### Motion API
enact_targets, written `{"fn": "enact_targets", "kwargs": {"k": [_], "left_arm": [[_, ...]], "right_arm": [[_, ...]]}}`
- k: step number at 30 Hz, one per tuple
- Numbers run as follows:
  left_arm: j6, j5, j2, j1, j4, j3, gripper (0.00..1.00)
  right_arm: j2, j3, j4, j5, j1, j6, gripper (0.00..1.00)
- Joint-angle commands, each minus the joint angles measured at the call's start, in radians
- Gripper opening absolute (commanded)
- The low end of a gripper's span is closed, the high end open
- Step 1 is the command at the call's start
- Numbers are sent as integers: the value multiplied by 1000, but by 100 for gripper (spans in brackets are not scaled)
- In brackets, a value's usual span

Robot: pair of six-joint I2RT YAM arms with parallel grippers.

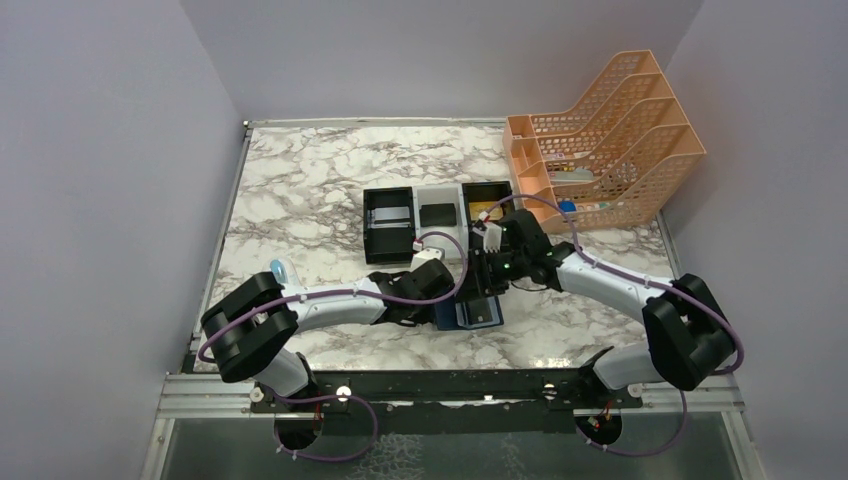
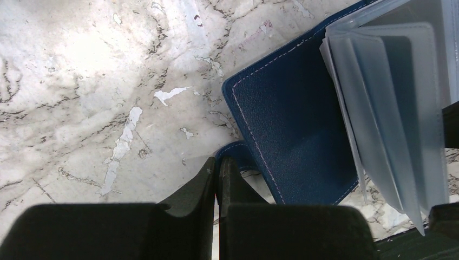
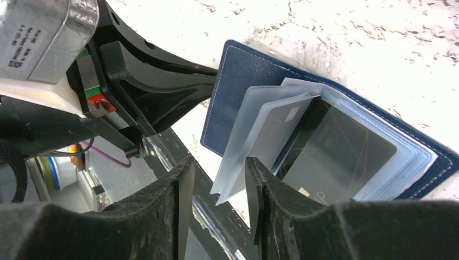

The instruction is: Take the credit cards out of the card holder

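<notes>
The navy-blue card holder (image 1: 480, 315) lies open on the marble table between the two arms. In the left wrist view its cover (image 2: 292, 124) lies flat and its clear pockets (image 2: 389, 108) fan upward. My left gripper (image 2: 217, 165) is shut on the holder's small tab (image 2: 238, 154) at its edge. My right gripper (image 3: 219, 179) is open, with the corner of the clear pocket leaves (image 3: 254, 119) between its jaws. A black credit card (image 3: 335, 146) sits inside a pocket, and a silver-grey card (image 3: 279, 127) shows in a leaf in front of it.
Three small box trays stand behind the holder: black (image 1: 388, 222), white (image 1: 438, 195) with a dark card in it, and black (image 1: 487, 200). A peach mesh file rack (image 1: 600, 150) stands at the back right. The table's front rail (image 1: 450, 385) is in front of the holder.
</notes>
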Motion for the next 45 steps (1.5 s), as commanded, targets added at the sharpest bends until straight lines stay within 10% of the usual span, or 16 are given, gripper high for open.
{"fn": "enact_targets", "kwargs": {"k": [1, 10, 20, 30, 45], "left_arm": [[8, 19, 1, -7, 15, 5, 0], [-20, -12, -53, -7, 5, -29, 1], [-28, -61, -105, -7, -76, -7, 26], [-56, -115, -272, -6, -137, 51, 51], [-16, 122, -194, -8, 13, 91, 43]], "right_arm": [[26, -51, 182, -99, 6, 111, 42], [122, -109, 426, -208, 8, 259, 51], [61, -95, 318, -42, 8, 227, 56], [-5, -112, 245, 128, 8, 212, 35], [164, -140, 323, 49, 8, 182, 20]]}}
